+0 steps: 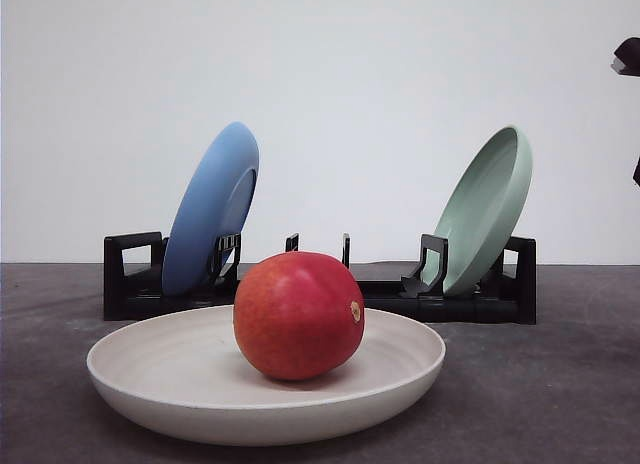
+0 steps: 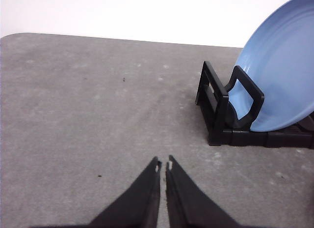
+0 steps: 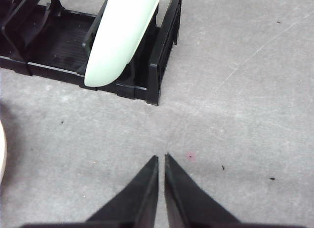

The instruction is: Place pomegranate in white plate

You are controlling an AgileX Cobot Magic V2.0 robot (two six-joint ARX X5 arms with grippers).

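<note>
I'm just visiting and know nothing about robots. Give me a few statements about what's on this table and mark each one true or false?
1. The glossy red pomegranate lies inside the wide off-white round plate. True.
2. The blue round plate lies flat on the grey table. False: it stands tilted in the black plastic rack.
3. The pale green round plate leans at the rack's right end. True.
4. The left gripper holds the pomegranate. False: its jaws are shut on nothing, above bare table.
5. The right gripper has its jaws wide open. False: they are shut, nothing between them.
</note>
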